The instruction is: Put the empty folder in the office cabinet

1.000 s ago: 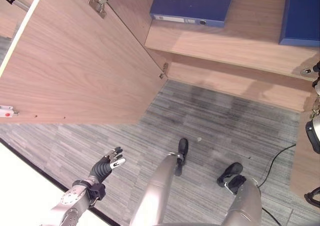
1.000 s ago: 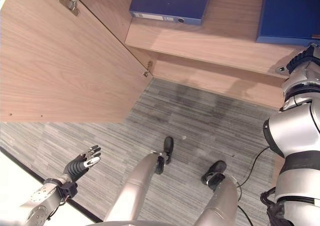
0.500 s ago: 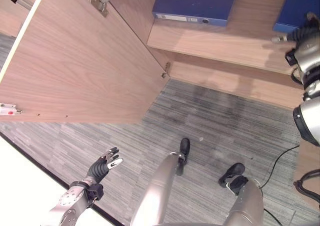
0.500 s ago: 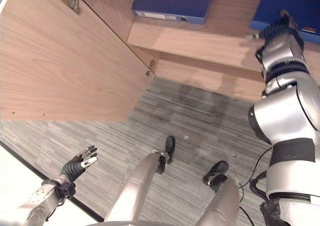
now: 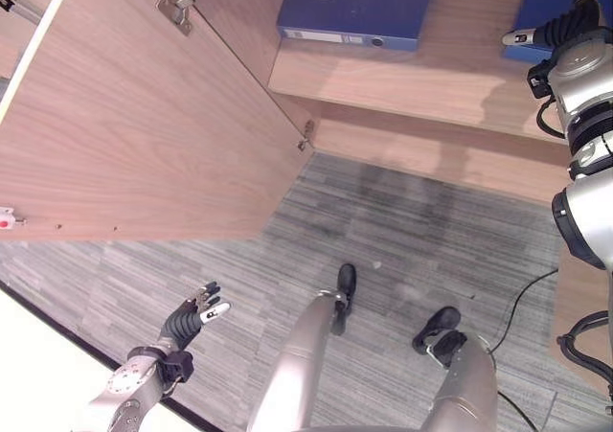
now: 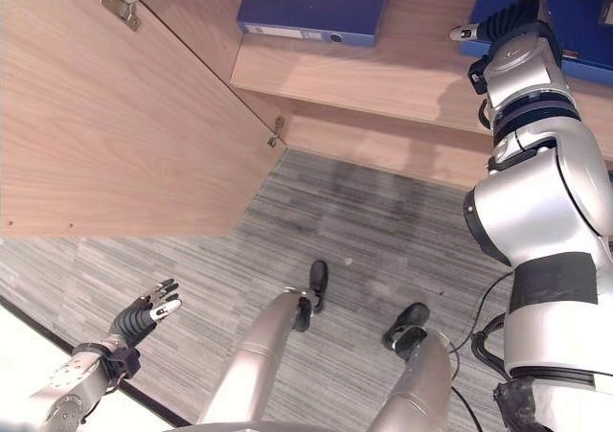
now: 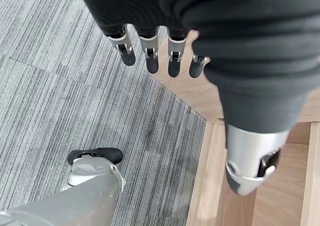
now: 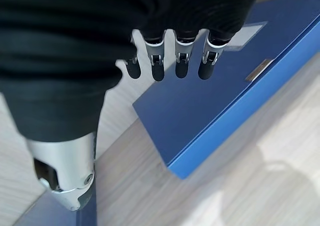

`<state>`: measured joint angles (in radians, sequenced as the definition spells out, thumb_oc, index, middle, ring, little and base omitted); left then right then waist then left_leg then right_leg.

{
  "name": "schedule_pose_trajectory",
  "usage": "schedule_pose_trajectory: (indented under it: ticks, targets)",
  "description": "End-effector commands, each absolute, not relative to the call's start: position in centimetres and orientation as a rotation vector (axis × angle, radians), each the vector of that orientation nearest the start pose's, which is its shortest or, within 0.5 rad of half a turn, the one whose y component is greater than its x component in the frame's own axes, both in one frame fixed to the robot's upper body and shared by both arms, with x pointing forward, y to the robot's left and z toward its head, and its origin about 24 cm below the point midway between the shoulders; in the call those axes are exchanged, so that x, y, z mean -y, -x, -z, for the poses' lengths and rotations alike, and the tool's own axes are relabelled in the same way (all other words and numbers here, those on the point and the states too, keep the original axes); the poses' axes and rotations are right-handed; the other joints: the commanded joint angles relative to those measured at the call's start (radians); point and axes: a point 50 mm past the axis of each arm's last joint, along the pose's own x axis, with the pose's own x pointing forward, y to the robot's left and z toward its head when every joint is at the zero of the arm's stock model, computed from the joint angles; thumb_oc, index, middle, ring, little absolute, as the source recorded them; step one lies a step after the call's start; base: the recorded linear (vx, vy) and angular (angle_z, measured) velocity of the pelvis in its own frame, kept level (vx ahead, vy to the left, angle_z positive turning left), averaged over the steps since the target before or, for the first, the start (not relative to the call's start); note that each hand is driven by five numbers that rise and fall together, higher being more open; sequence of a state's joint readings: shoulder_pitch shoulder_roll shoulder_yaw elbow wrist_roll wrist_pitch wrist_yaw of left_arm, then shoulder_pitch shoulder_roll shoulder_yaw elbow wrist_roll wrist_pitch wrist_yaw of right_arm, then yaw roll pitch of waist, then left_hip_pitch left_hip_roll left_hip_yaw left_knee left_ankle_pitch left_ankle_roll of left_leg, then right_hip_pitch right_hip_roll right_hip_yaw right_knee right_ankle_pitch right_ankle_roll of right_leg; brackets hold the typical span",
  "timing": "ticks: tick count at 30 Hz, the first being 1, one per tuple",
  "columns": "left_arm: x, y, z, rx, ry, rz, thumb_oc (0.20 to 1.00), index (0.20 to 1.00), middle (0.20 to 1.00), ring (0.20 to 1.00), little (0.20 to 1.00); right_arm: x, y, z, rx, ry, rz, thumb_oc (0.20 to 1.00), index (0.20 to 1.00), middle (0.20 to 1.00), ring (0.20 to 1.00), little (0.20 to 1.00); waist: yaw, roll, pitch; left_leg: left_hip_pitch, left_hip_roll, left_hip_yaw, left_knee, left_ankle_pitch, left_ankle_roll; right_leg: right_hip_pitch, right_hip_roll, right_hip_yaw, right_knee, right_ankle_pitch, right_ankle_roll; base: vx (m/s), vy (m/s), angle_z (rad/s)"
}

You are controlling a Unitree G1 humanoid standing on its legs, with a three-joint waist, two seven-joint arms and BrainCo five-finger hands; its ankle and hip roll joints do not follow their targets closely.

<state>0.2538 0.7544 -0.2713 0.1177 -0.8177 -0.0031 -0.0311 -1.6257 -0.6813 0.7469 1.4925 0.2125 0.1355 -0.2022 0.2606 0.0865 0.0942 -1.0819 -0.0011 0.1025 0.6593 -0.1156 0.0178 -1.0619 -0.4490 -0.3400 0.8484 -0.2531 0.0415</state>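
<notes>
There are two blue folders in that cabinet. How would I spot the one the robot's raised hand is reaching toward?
Find the open wooden cabinet and its low shelf. Two blue folders lie flat on it; take the right folder, just past the robot's right hand. The left folder, beside the door hinge, shows a labelled spine and has no hand near it.

Right hand risen over right folder.
</notes>
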Motion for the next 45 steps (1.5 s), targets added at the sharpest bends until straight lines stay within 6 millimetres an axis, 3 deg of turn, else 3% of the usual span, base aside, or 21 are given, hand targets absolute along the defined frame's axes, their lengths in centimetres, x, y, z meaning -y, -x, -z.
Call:
schedule_pose_trajectory:
  ticks: [1, 5, 7, 9, 11, 13, 17, 24, 32, 35, 37, 41, 45]
  targets:
    - [-28.4, -15.3, 1.7, -0.558, 0.038, 0.003, 1.0, 1.0, 1.0, 1.0, 1.0, 29.7, -38.4, -36.8, 0.116, 0.868, 0.705, 1.0, 1.0, 1.0, 1.0, 1.0, 0.039, 0.003, 0.002, -0.031, 0.048, -0.01, -0.079, -0.036, -0.009, -0.001, 0.03, 0.028, -0.105, 0.054, 0.057, 0.0, 0.0, 0.0]
    - [-28.3, -15.5, 1.7, -0.556, 0.039, 0.004, 1.0, 1.0, 1.0, 1.0, 1.0, 29.8, -38.6, -35.9, 0.082, 0.905, 0.708, 1.0, 1.0, 1.0, 1.0, 1.0, 0.035, 0.004, 0.004, -0.024, 0.046, -0.007, -0.081, -0.038, -0.007, 0.002, 0.032, 0.028, -0.107, 0.056, 0.056, 0.0, 0.0, -0.01]
    - [-28.1, -15.5, 1.7, -0.549, 0.04, 0.005, 1.0, 1.0, 1.0, 1.0, 1.0, 29.5, -38.7, -35.9, 0.079, 1.012, 0.738, 1.0, 1.0, 1.0, 1.0, 1.0, 0.032, 0.006, 0.004, -0.02, 0.046, -0.004, -0.085, -0.037, -0.006, 0.006, 0.032, 0.028, -0.111, 0.058, 0.057, 0.0, 0.0, 0.0]
    - [-27.6, -15.7, 1.8, -0.522, 0.062, -0.02, 1.0, 1.0, 1.0, 1.0, 1.0, 28.4, -38.8, -36.4, 0.165, 1.242, 0.855, 1.0, 1.0, 1.0, 1.0, 1.0, 0.03, 0.014, 0.01, -0.008, 0.046, 0.002, -0.095, -0.037, -0.006, 0.014, 0.034, 0.032, -0.12, 0.061, 0.06, -0.01, 0.016, -0.01]
    - [-27.3, -16.4, 1.7, -0.483, 0.06, -0.057, 1.0, 1.0, 1.0, 1.0, 1.0, 26.8, -39.0, -36.5, 0.294, 1.326, 0.948, 1.0, 1.0, 1.0, 1.0, 1.0, 0.023, 0.024, 0.015, -0.001, 0.044, 0.004, -0.099, -0.034, -0.004, 0.019, 0.036, 0.036, -0.127, 0.065, 0.061, -0.02, 0.032, -0.06]
    - [-27.2, -17.1, 1.5, -0.446, 0.058, -0.076, 1.0, 1.0, 1.0, 1.0, 1.0, 25.1, -38.7, -37.2, 0.442, 1.337, 1.007, 1.0, 1.0, 1.0, 1.0, 1.0, 0.018, 0.034, 0.019, 0.007, 0.046, 0.006, -0.104, -0.035, -0.003, 0.027, 0.037, 0.037, -0.132, 0.065, 0.065, -0.03, 0.018, -0.14]
    - [-26.8, -17.9, 1.2, -0.403, 0.097, -0.072, 1.0, 1.0, 1.0, 1.0, 1.0, 23.8, -37.6, -38.3, 0.647, 1.266, 1.069, 1.0, 1.0, 1.0, 1.0, 1.0, 0.005, 0.041, 0.023, 0.022, 0.049, 0.008, -0.106, -0.038, -0.002, 0.043, 0.044, 0.043, -0.144, 0.068, 0.067, -0.02, 0.01, -0.09]
    - [-26.5, -18.2, 1.1, -0.408, 0.089, -0.035, 1.0, 1.0, 1.0, 1.0, 1.0, 21.5, -37.3, -37.2, 0.799, 1.199, 1.033, 1.0, 1.0, 1.0, 1.0, 1.0, -0.013, 0.037, 0.025, 0.057, 0.058, 0.011, -0.104, -0.047, -0.001, 0.076, 0.045, 0.05, -0.155, 0.079, 0.072, 0.0, 0.002, -0.02]
    - [-25.8, -18.0, 1.6, -0.427, 0.096, -0.004, 1.0, 1.0, 1.0, 1.0, 1.0, 17.1, -39.5, -28.7, 0.741, 1.308, 0.729, 1.0, 1.0, 1.0, 1.0, 1.0, -0.04, 0.029, 0.021, 0.137, 0.056, 0.031, -0.112, -0.061, 0.004, 0.147, 0.044, 0.072, -0.18, 0.1, 0.076, -0.01, 0.023, -0.06]
    - [-25.1, -18.0, 2.2, -0.444, 0.117, -0.007, 1.0, 1.0, 1.0, 1.0, 1.0, 14.9, -40.0, -24.2, 0.669, 1.295, 0.572, 1.0, 1.0, 1.0, 1.0, 1.0, -0.054, 0.025, 0.02, 0.176, 0.061, 0.041, -0.112, -0.067, 0.003, 0.184, 0.047, 0.08, -0.195, 0.109, 0.078, 0.0, 0.025, -0.1]
    - [-24.7, -17.8, 3.2, -0.476, 0.123, -0.022, 1.0, 1.0, 1.0, 1.0, 1.0, 13.4, -40.0, -20.0, 0.583, 1.299, 0.435, 1.0, 1.0, 1.0, 1.0, 1.0, -0.063, 0.017, 0.02, 0.215, 0.068, 0.047, -0.125, -0.065, 0.0, 0.229, 0.053, 0.081, -0.223, 0.118, 0.08, -0.01, 0.0, -0.21]
    - [-24.1, -16.3, 6.5, -0.599, 0.105, -0.063, 1.0, 1.0, 1.0, 1.0, 1.0, 10.0, -37.9, -12.1, 0.567, 1.548, 0.054, 1.0, 1.0, 1.0, 1.0, 1.0, -0.095, 0.002, 0.032, 0.311, 0.078, 0.054, -0.169, -0.06, -0.008, 0.328, 0.069, 0.084, -0.29, 0.143, 0.089, 0.02, -0.011, -0.22]
    - [-22.6, -14.5, 9.7, -0.728, 0.111, -0.088, 1.0, 1.0, 1.0, 1.0, 1.0, 8.2, -35.1, -6.9, 0.517, 1.556, -0.179, 1.0, 1.0, 1.0, 1.0, 1.0, -0.134, -0.021, 0.04, 0.424, 0.083, 0.062, -0.226, -0.05, -0.02, 0.432, 0.087, 0.079, -0.362, 0.169, 0.102, 0.08, -0.039, -0.24]
